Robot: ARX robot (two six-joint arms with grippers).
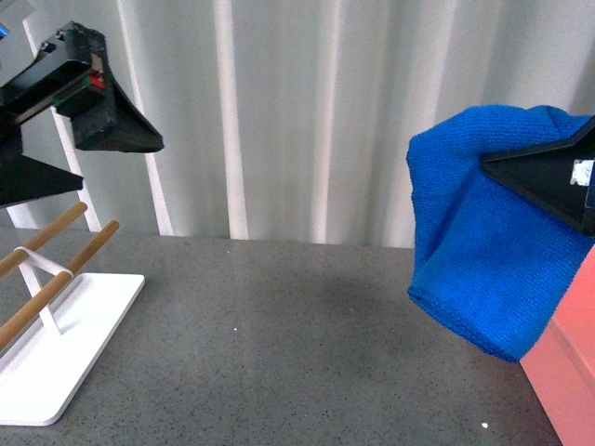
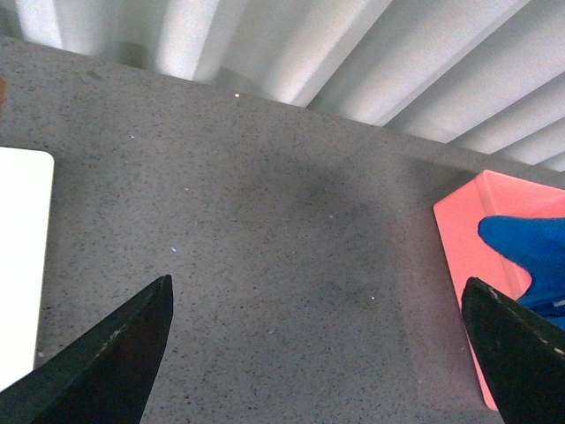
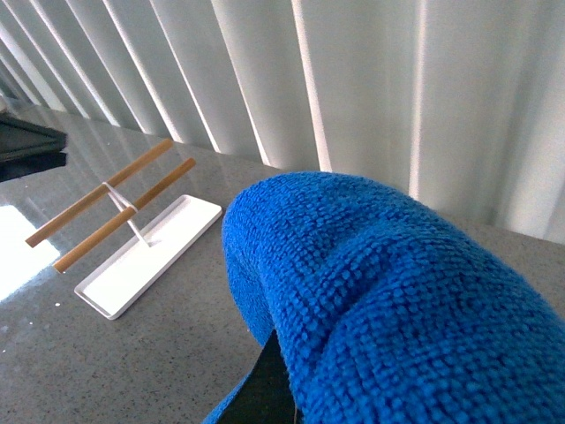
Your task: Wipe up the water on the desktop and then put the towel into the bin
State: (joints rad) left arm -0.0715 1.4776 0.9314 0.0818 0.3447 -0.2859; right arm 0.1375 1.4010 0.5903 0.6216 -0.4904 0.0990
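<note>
— Where does the bin lie from the towel?
— On the speckled dark grey stone-like desktop [image 1: 297, 334], the salmon-pink rectangular plastic bin [image 1: 572, 367] sits far right, directly under the hanging royal-blue microfibre towel [image 1: 483, 251].
— Held by?
— The right gripper [image 1: 521, 172], clamped on it. The left gripper [image 2: 316, 287] gapes wide, well apart.

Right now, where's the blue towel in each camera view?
Front: blue towel at the right, hanging from the right gripper, beside the pink bin.
Left wrist: a small part at the picture's edge, over the bin.
Right wrist: fills the near foreground.
Shared landmark: white tray.
</note>
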